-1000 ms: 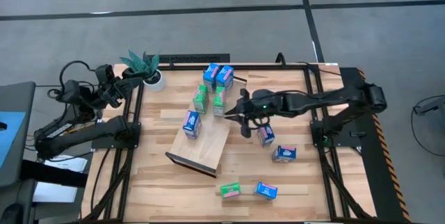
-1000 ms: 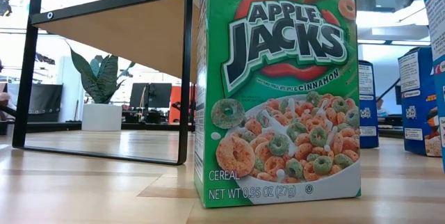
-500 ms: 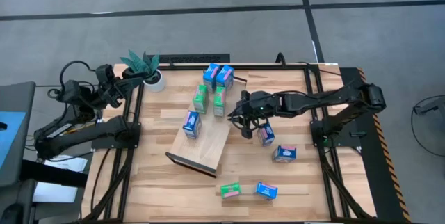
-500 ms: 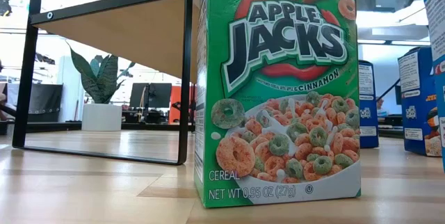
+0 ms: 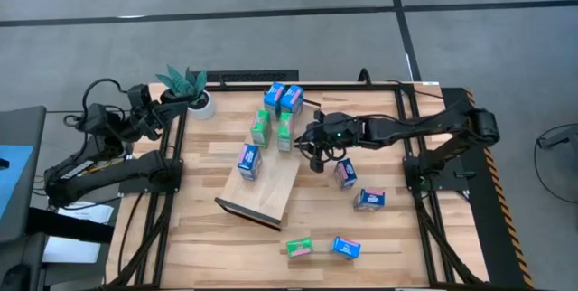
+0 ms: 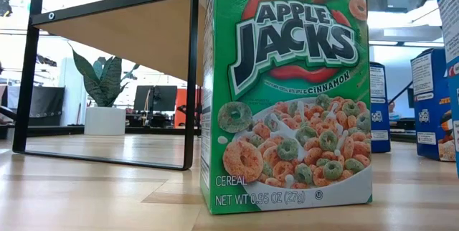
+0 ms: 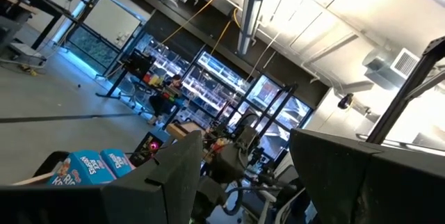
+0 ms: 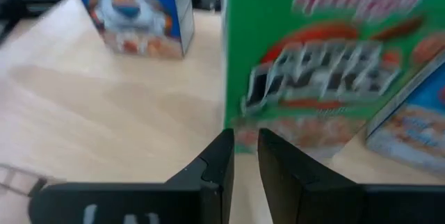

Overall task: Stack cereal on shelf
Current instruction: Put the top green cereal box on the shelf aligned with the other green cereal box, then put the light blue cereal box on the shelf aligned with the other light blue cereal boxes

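The shelf (image 5: 264, 187), a light-wood board with dark end pieces, lies slantwise mid-table; the low view shows its board (image 6: 115, 37) raised on a dark end frame. A blue carton (image 5: 248, 160) stands on it. Two green cartons (image 5: 260, 126) (image 5: 284, 131) and two blue ones (image 5: 274, 97) (image 5: 291, 99) stand by its far end. My right gripper (image 5: 313, 157) is shut and empty just right of the green carton (image 8: 313, 64), low over the shelf's board. My left gripper (image 5: 149, 110) is open beyond the table's left edge; its fingers (image 7: 174, 175) point up into the room.
Two blue cartons (image 5: 345, 173) (image 5: 368, 199) lie right of the shelf. A green carton (image 5: 299, 247) and a blue carton (image 5: 345, 247) lie near the front edge. A potted plant (image 5: 190, 88) stands at the far left corner. The green carton (image 6: 287, 95) fills the low view.
My right gripper has gone a little toward the table's far edge and left, closer to the green carton by the shelf's far end. The cartons and the shelf have stayed where they were.
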`<action>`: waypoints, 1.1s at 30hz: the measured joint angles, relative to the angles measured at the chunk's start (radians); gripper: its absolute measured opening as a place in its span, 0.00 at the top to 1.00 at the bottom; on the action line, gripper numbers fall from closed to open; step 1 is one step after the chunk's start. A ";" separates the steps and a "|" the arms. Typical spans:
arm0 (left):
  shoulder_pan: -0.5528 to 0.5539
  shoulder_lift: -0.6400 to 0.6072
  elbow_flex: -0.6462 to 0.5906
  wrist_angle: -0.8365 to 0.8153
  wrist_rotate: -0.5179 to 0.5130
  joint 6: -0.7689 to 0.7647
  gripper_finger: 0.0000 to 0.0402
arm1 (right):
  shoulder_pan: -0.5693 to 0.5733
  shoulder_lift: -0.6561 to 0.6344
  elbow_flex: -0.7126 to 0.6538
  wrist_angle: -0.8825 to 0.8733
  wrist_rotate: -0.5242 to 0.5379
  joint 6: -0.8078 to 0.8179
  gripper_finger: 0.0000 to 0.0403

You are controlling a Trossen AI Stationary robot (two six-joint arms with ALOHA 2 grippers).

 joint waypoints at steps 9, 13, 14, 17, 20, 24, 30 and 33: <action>0.000 0.000 0.000 -0.002 0.000 -0.001 0.49 | -0.001 0.016 0.000 0.041 0.000 0.011 0.78; 0.000 0.000 0.000 -0.003 0.000 -0.001 0.49 | -0.001 0.015 0.000 0.062 -0.001 0.011 0.78; 0.000 0.000 0.000 -0.003 0.000 -0.002 0.49 | -0.001 0.015 0.000 0.069 -0.001 0.011 0.78; 0.000 0.000 0.000 -0.003 0.001 -0.004 0.49 | -0.001 0.015 0.001 0.080 -0.001 0.011 0.78; 0.000 0.000 0.000 -0.003 0.007 -0.008 0.49 | -0.001 0.010 0.000 0.056 -0.001 0.011 0.78; 0.000 -0.001 0.000 -0.002 0.017 -0.028 0.49 | -0.001 -0.044 0.029 -0.061 -0.002 0.011 0.78; -0.001 -0.001 0.000 0.022 0.050 -0.019 0.49 | -0.001 -0.166 0.110 -0.294 -0.002 0.020 0.78; -0.002 -0.001 0.000 0.068 0.071 -0.014 0.49 | -0.001 -0.235 0.145 -0.417 -0.002 0.052 0.76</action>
